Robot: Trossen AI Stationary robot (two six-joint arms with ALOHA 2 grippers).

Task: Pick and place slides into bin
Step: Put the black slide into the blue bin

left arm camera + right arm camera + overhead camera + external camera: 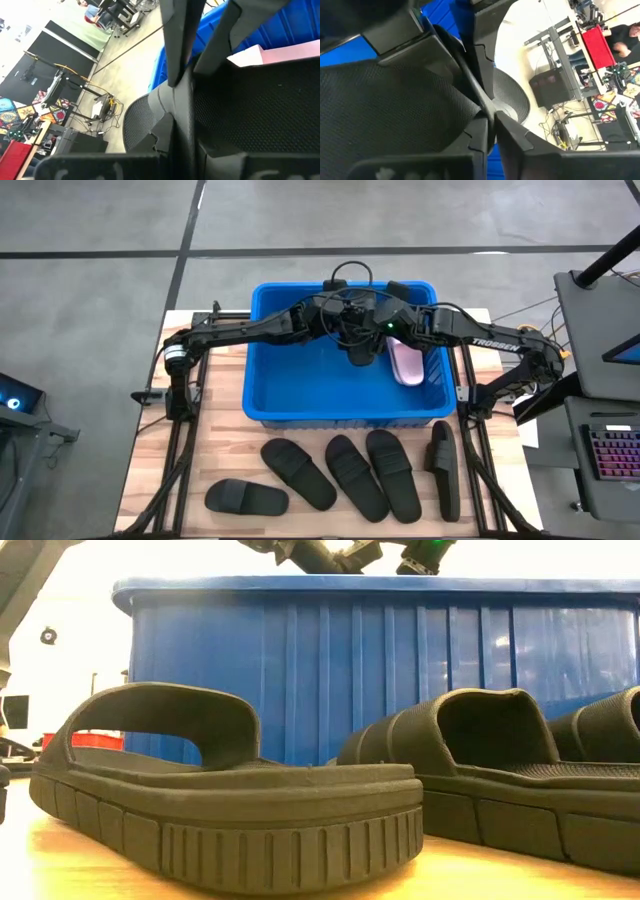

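Note:
The blue bin [262,370] stands at the table's far middle and fills the back of the low view [400,670]. Both arms reach over it. My left gripper [345,328] and my right gripper [388,330] are each shut on one black slide [361,352] held above the bin's inside. A pale pink slide [405,364] lies on the bin's floor by the right wall. Several black slides lie on the table in front of the bin, among them one at the left [245,498] and one on its side at the right [445,470]. My left gripper pinches the black slide between its two fingers [172,55], beside the textured footbed [260,110]. The slide is clear of the bin's floor. Which end of the slide it has cannot be told. My right gripper pinches the same slide's strap between its two fingers [485,45], beside the textured footbed [390,110]. The slide hangs between the two grippers, clear of the bin's floor.
The black slides lie in a row between the bin and the table's near edge; two of them [230,810] [500,780] stand large in the low view. Arm frames run along both table sides. Desks and gear stand beyond the table's right edge [600,320].

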